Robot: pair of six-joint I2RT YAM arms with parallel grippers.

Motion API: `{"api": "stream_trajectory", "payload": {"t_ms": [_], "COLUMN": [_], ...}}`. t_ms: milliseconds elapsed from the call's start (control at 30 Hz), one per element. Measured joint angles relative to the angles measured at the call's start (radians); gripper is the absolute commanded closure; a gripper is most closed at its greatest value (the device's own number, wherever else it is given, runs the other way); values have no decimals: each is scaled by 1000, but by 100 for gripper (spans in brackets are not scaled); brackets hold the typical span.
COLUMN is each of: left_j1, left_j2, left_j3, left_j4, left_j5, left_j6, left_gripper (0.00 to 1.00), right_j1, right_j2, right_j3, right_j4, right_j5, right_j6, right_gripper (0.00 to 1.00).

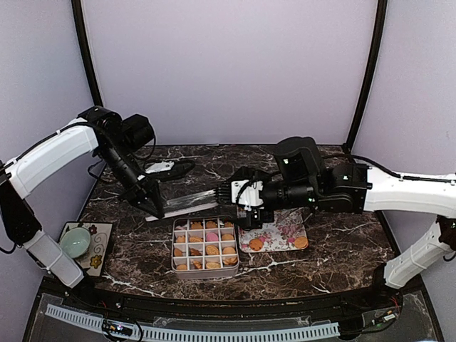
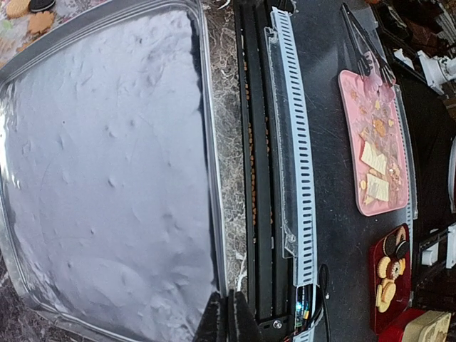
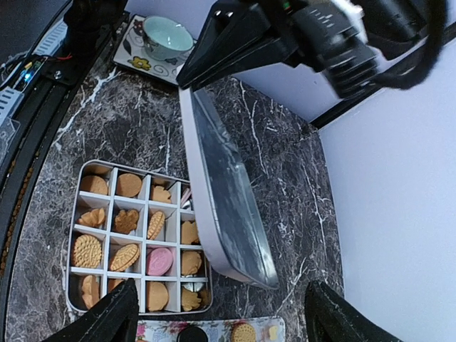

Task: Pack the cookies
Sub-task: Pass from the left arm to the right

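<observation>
The counter [image 1: 335, 256] is dark brown marble veined with white. In the silvery tin [image 1: 205, 274] the cookies [image 3: 87, 251] are golden-orange, with one pink cookie [image 3: 161, 261] among them. The lid [image 2: 107, 178] is dull silver-grey. The tray [image 1: 288, 228] has pink flowers on white. The cup [image 1: 75, 242] is pale mint; its mat [image 1: 102, 239] carries yellow flowers.

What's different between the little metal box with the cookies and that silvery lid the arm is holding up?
The box lies flat on the table; the lid is held up tilted by the left gripper. The box is split into compartments filled with cookies; the lid is one plain, empty sheet. The box looks deeper, the lid shallow. Both are silvery metal rectangles with rounded corners.
</observation>
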Motion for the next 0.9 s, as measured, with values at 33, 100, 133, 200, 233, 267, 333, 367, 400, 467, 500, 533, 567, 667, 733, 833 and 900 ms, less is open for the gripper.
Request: {"api": "stream_trajectory", "payload": {"t_ms": [33, 100, 133, 200, 233, 267, 333, 367, 400, 467, 500, 533, 567, 667, 733, 833, 900], "left_j1": [-6, -18, -26, -47, -56, -68, -87, -97, -105, -114, -116, -117, -118, -119, -119, -120, -120], "left_j2": [-11, -23, -25, -24, -24, -24, -24, -24, -24, -24, -24, -24, -24, -24, -23, -22, -21], "left_j3": [0, 0, 0, 0, 0, 1, 3, 3, 5, 7, 7, 7, 7, 9, 17, 31, 35], "left_j4": [-2, -6, -7, -7, -7, -8, -8, -8, -8, -8, -8, -8, -8, -8, -10, -13, -13], "left_j5": [2, 4, 4, -2, -4, -8, -16, -22, -27, -34, -38, -41, -43, -49, -54, -67, -77], "left_j6": [8, 22, 28, 36, 39, 41, 43, 43, 42, 42, 43, 42, 42, 42, 42, 42, 42], "left_gripper": [100, 100, 100, 100, 100, 100, 100, 100, 100, 100, 100, 100, 100, 100, 100, 100, 100], "right_j1": [13, 40, 58, 86, 96, 105, 111, 112, 114, 115, 117, 120, 125, 140, 150, 160, 164], "right_j2": [10, 33, 46, 68, 78, 87, 103, 112, 125, 146, 157, 167, 177, 201, 222, 246, 249], "right_j3": [1, 6, 9, 10, 10, 10, 11, 15, 25, 43, 51, 58, 63, 67, 68, 68, 68], "right_j4": [-8, -16, -16, -11, -5, 4, 19, 23, 23, 23, 26, 27, 29, 32, 40, 52, 57], "right_j5": [13, 41, 60, 105, 129, 149, 184, 201, 222, 245, 259, 272, 289, 337, 376, 424, 447], "right_j6": [-13, -38, -52, -79, -91, -100, -115, -121, -128, -140, -144, -151, -156, -174, -182, -190, -193], "right_gripper": [21, 23, 25, 29, 30, 31, 33, 33, 35, 40, 42, 44, 46, 51, 56, 63, 69]}}
